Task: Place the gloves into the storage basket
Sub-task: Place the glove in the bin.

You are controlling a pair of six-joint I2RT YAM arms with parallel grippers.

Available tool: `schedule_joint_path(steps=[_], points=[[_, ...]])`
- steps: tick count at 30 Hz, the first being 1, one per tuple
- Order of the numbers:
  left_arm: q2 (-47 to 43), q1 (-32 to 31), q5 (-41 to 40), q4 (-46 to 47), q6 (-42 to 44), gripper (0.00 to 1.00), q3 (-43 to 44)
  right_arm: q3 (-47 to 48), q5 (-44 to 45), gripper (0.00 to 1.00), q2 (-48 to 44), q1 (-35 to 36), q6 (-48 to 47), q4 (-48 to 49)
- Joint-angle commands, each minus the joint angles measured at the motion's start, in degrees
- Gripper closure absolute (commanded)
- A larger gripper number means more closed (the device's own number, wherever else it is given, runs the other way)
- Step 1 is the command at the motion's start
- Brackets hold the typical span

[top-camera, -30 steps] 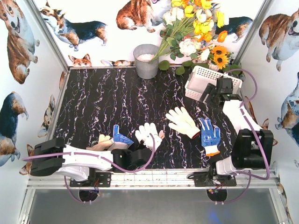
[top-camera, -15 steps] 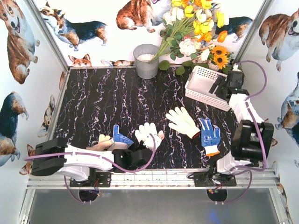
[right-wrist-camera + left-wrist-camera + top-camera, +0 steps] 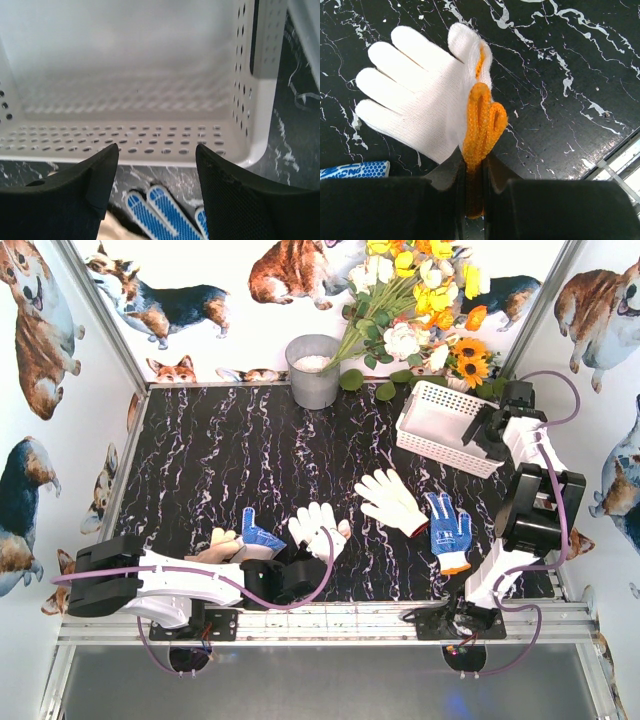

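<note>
My left pincer (image 3: 474, 172) is clamped on the orange cuff of a white knit glove (image 3: 415, 90), which lies flat on the bench (image 3: 560, 60) near 6 o'clock. At that glove's 9 o'clock I see a blue dotted glove (image 3: 258, 536) and a cream glove (image 3: 215, 544). The storage basket (image 3: 445, 455) sits at the bench's 2 o'clock. My right pincer (image 3: 155, 150) hovers at the basket's 3 o'clock end, jaws apart, gripping nothing. A pale knit glove (image 3: 390, 500) and an orange-cuffed dotted glove (image 3: 450, 528) lie around 4 o'clock, outside the basket
</note>
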Motion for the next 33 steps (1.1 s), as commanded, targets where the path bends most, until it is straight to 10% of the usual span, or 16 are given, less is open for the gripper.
schedule_joint_path(steps=[1,16,33], points=[[-0.9,0.4,-0.8,0.1,0.3,1.00,1.2,3.4,-4.3,0.35,0.4,-0.1,1.6,-7.9],[-3.9,0.4,-1.9,-1.4,1.5,1.00,-1.0,-11.6,-28.5,0.40,-10.1,0.9,6.0,-5.3],[-6.0,0.4,-1.4,-2.2,-0.4,1.00,-0.3,-11.3,-20.8,0.34,-34.9,6.9,8.7,-13.9]])
